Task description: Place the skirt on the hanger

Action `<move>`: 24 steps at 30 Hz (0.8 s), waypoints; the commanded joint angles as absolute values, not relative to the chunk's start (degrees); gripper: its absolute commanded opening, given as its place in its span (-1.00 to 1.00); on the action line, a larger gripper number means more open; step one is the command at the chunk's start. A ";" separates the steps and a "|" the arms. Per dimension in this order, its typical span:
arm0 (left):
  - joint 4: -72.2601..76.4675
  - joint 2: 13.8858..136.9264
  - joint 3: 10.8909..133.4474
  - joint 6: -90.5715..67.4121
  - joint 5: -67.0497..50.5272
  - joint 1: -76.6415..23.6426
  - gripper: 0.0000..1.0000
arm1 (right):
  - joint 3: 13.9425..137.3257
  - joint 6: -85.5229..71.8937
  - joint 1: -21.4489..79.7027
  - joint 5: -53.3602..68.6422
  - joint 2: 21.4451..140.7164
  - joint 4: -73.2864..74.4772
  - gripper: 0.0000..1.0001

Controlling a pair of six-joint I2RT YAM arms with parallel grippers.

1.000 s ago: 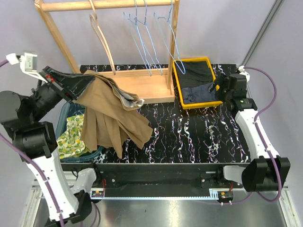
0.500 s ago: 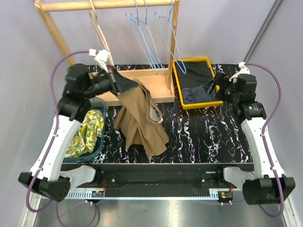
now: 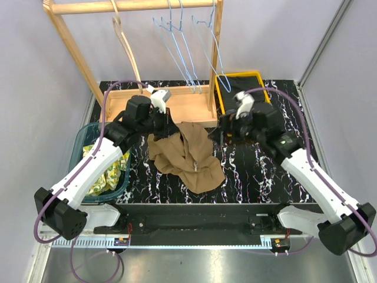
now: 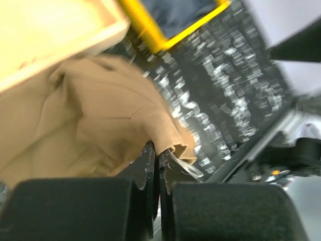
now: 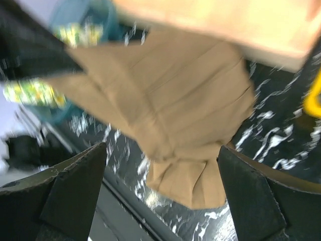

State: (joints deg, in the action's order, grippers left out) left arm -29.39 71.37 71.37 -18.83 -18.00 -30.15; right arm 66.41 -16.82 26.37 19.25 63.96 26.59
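The tan skirt lies crumpled on the black marbled table in front of the wooden rack. My left gripper is shut on the skirt's waistband at the skirt's far left edge. My right gripper is open and empty, just right of the skirt; in the right wrist view the skirt fills the space ahead of the spread fingers. A wooden hanger and several blue wire hangers hang on the rack's rail.
The wooden rack's base lies behind the skirt. A yellow bin of dark clothes stands at the back right, partly hidden by my right arm. A teal basket with a yellow-green patterned cloth stands at the left.
My left gripper carried the skirt from over the basket to the table centre and lowered it. My right arm swung left from beside the yellow bin to the skirt's right edge.
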 commanded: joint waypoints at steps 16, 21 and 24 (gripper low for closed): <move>-30.59 67.68 66.36 -15.73 -11.43 -30.85 -1.00 | 51.50 -11.06 54.05 -13.51 81.90 -1.73 0.96; -31.55 65.66 65.66 -15.47 -9.15 -30.85 -1.00 | 53.52 -16.42 54.14 -21.52 87.54 0.26 0.68; -32.87 64.87 65.13 -15.03 -7.57 -30.94 -1.00 | 53.53 -18.45 54.05 -26.80 86.05 4.48 0.20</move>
